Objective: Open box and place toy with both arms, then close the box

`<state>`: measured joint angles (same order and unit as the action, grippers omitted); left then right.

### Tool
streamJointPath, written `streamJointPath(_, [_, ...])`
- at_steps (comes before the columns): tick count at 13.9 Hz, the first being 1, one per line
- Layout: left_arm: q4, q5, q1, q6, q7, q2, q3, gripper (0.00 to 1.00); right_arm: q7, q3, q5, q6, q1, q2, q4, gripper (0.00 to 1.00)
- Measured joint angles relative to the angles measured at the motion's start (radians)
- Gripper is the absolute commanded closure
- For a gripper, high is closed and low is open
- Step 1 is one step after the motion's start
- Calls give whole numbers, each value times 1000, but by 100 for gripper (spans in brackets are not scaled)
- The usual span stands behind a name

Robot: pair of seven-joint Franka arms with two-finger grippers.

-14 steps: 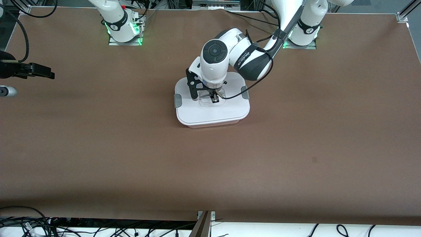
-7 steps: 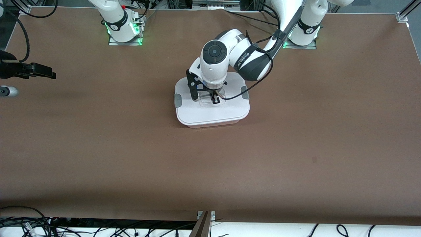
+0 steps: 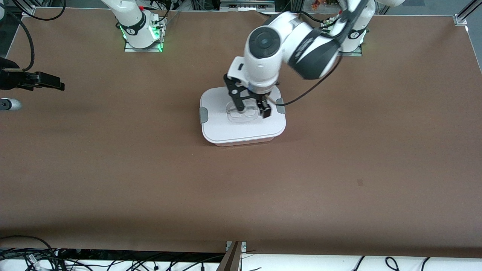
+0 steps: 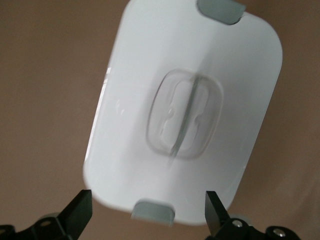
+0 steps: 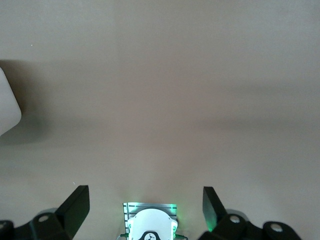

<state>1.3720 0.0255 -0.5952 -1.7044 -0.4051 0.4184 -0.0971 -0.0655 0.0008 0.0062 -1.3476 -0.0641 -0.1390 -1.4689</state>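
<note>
The box (image 3: pixel 243 122) stands mid-table with its white lid on and a grey clip (image 3: pixel 203 114) at each end. My left gripper (image 3: pixel 253 109) is open and empty, raised over the lid's clear recessed handle (image 3: pixel 243 114). In the left wrist view the lid (image 4: pixel 130 115), its handle (image 4: pixel 185 115) and a grey clip (image 4: pixel 154 212) lie below my open left gripper (image 4: pixel 146 210). My right gripper (image 3: pixel 56 83) waits open and empty over the table at the right arm's end; it also shows in the right wrist view (image 5: pixel 145 200). The toy shows in no view.
A grey cylinder (image 3: pixel 8 104) is part of my right arm, held above the table. Cables (image 3: pixel 34 258) run along the edge nearest the front camera. A corner of the box (image 5: pixel 7 107) shows in the right wrist view, and another arm's base (image 5: pixel 150 225) with green lights.
My left gripper was shut on the lid's handle; it has let go, opened and risen above the lid. The box and my right arm have not moved.
</note>
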Motion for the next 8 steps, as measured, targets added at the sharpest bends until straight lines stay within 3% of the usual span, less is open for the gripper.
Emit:
streamJointPath(5, [-2,-21,238,247,38,-150,6,0,-4,2,0,-7,1,0,0,0])
streamJointPath(8, [-2,-104,296,332,120,-179,5,0,-10,6,-1,-14,6,1,2,0])
